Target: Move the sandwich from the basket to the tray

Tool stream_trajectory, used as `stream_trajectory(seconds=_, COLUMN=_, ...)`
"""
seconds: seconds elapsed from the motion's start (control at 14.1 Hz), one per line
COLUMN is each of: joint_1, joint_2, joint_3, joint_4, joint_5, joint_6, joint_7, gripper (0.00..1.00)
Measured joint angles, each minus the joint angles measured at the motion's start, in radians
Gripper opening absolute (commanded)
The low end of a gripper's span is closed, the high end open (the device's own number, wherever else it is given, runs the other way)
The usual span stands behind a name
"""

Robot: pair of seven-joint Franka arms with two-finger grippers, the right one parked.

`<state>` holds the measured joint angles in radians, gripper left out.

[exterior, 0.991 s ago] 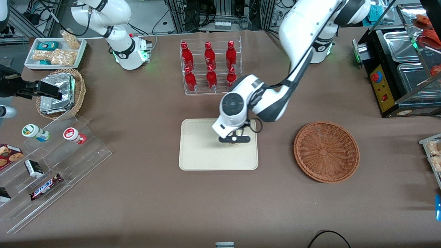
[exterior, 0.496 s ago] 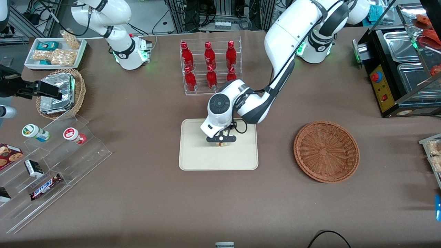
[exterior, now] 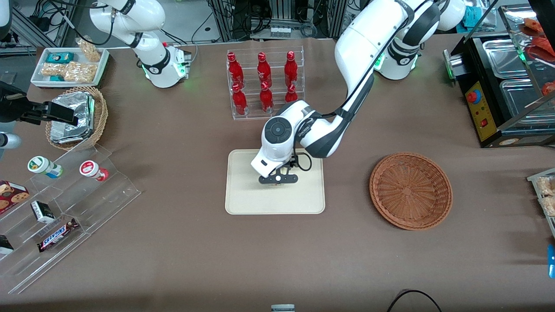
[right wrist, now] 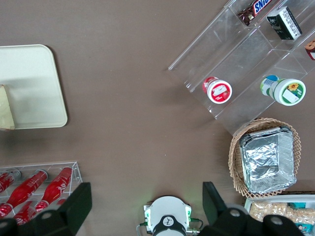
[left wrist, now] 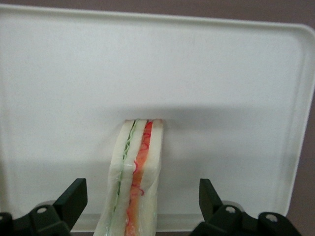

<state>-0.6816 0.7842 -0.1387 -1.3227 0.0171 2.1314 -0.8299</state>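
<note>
**Sandwich on the tray, claw spread around it**

The sandwich (left wrist: 134,179) stands on edge on the cream tray (exterior: 243,199), its white bread slices upright with the green and orange-red filling layers showing between them. In the wrist view it sits about midway between the two black fingers (left wrist: 73,201), which stand wide apart with clear gaps of bare tray on either side; neither finger touches the bread. The gripper (exterior: 278,179) is thus spread open and holds nothing, hanging low over the middle of the tray, so that in the front view it hides the sandwich almost wholly.

The reddish-brown wicker basket (exterior: 410,190) lies well apart from the tray, toward the working arm's end of the table, with nothing in it. A clear rack of red bottles (exterior: 264,84) stands farther from the front camera than the tray. Toward the parked arm's end sit a smaller tan basket with a foil container (exterior: 76,117), a white tray of snack packets (exterior: 69,66), and a stepped clear display stand (exterior: 65,208) holding small cups and candy bars.
</note>
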Motion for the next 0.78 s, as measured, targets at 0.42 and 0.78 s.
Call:
stream_trajectory(seconds=0.42, joint_1=0.035, joint_2=-0.148, joint_3=0.04, joint_4=0.02, joint_5=0.0, joint_6=-0.127, joint_7=-0.006, gripper=1.0)
stream_trajectory(seconds=0.78, joint_1=0.17, joint_2=-0.302, joint_3=0.042, joint_4=0.019, joint_5=0.0, joint_6=-0.345, joint_7=0.069, gripper=1.0)
